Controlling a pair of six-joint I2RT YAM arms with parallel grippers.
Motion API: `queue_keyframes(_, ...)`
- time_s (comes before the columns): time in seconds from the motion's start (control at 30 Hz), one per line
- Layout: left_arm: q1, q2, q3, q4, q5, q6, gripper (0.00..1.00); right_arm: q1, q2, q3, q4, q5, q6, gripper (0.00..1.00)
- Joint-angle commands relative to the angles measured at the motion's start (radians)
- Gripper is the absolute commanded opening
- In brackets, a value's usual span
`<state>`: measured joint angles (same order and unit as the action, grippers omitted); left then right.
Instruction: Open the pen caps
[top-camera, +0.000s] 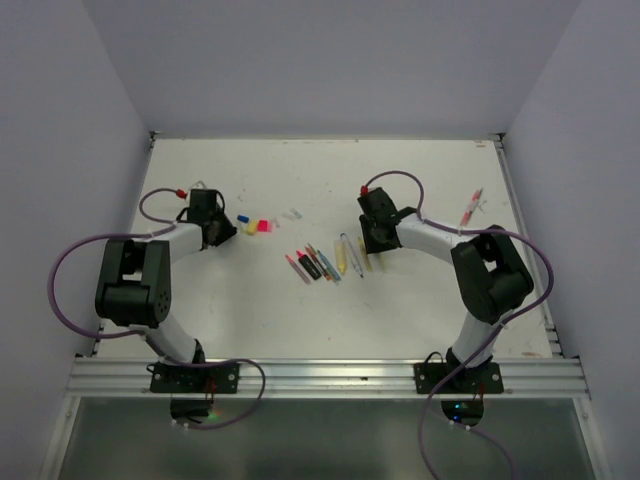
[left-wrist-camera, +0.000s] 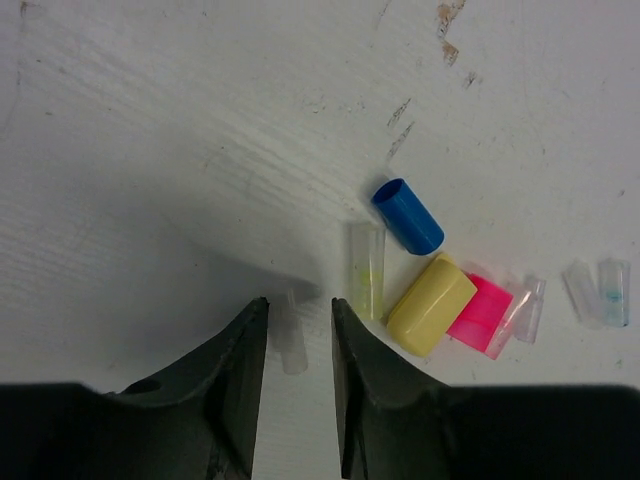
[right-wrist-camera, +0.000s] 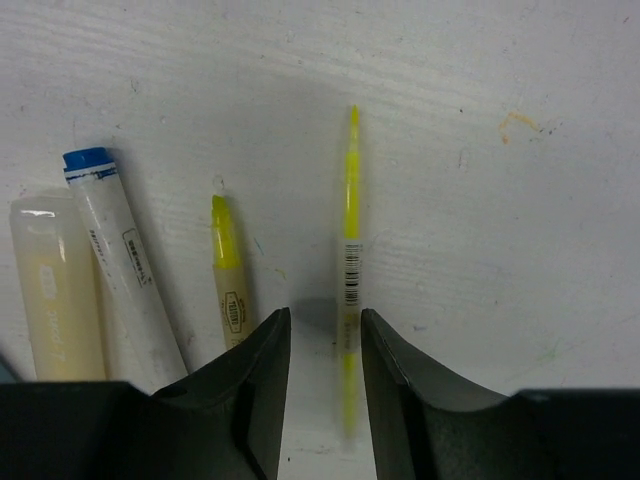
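Left wrist: left claw (left-wrist-camera: 300, 305) is hanging released, a clear cap (left-wrist-camera: 291, 340) between its tips on the bench (left-wrist-camera: 150, 150), coloured caps (left-wrist-camera: 431, 304) beside.
Right wrist: right claw (right-wrist-camera: 326, 315), released, is straddling a slim yellow pen (right-wrist-camera: 350, 250).
Overhead: left arm (top-camera: 185, 238) and right arm (top-camera: 430, 235) are reaching forward, elbows bent.

**Bright Light Above, Soft Shadows Up Close**

In the top view, the white table (top-camera: 300, 180) is lit brightly and evenly from above. The walls (top-camera: 60, 120) are shown dimmer, in a pale purple-grey. The small things on the table look tiny and a little fuzzy there.

In the left wrist view, a soft grey shadow is cast on the table just ahead of the dark fingers (left-wrist-camera: 235, 380). The coloured caps (left-wrist-camera: 430, 300) are shown sharp.

In the right wrist view, the same soft shadow is seen around the fingers (right-wrist-camera: 255, 390). The yellow pen (right-wrist-camera: 350, 200) is sharp at its far tip but blurred near the bottom edge.
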<state>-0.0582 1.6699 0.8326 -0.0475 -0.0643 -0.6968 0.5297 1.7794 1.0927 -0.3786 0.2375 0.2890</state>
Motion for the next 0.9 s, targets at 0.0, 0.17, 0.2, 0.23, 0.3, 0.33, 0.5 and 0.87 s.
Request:
queue_keyframes(0.0, 0.009, 0.017, 0.03, 0.031, -0.011, 0.002, 0.36, -0.004, -0.006, -0.004, 0.037, -0.009, 0.006, 0.39)
queue_keyframes(0.17, 0.011, 0.002, 0.016, 0.031, -0.012, -0.004, 0.6, -0.007, -0.017, 0.009, 0.037, -0.02, 0.012, 0.39)
queue_keyframes(0.2, 0.011, -0.007, 0.013, 0.031, -0.011, -0.003, 0.62, -0.01, -0.018, 0.019, 0.037, -0.027, 0.013, 0.4)
queue_keyframes(0.23, 0.012, -0.013, 0.01, 0.064, -0.006, 0.0, 0.63, -0.016, -0.018, 0.029, 0.033, -0.039, 0.022, 0.41)
queue_keyframes(0.3, 0.011, -0.033, -0.001, 0.069, -0.002, -0.006, 0.67, -0.046, -0.015, 0.067, 0.018, -0.09, 0.038, 0.42)
queue_keyframes(0.33, 0.009, -0.041, -0.009, 0.077, -0.002, -0.012, 0.68, -0.057, -0.017, 0.081, 0.012, -0.093, 0.053, 0.44)
queue_keyframes(0.5, 0.003, -0.161, -0.067, 0.119, -0.009, -0.053, 0.75, -0.129, -0.037, 0.179, -0.026, -0.035, 0.062, 0.61)
queue_keyframes(0.87, -0.276, -0.337, -0.153, 0.264, -0.028, -0.116, 0.8, -0.505, 0.035, 0.43, -0.141, 0.092, 0.078, 0.64)
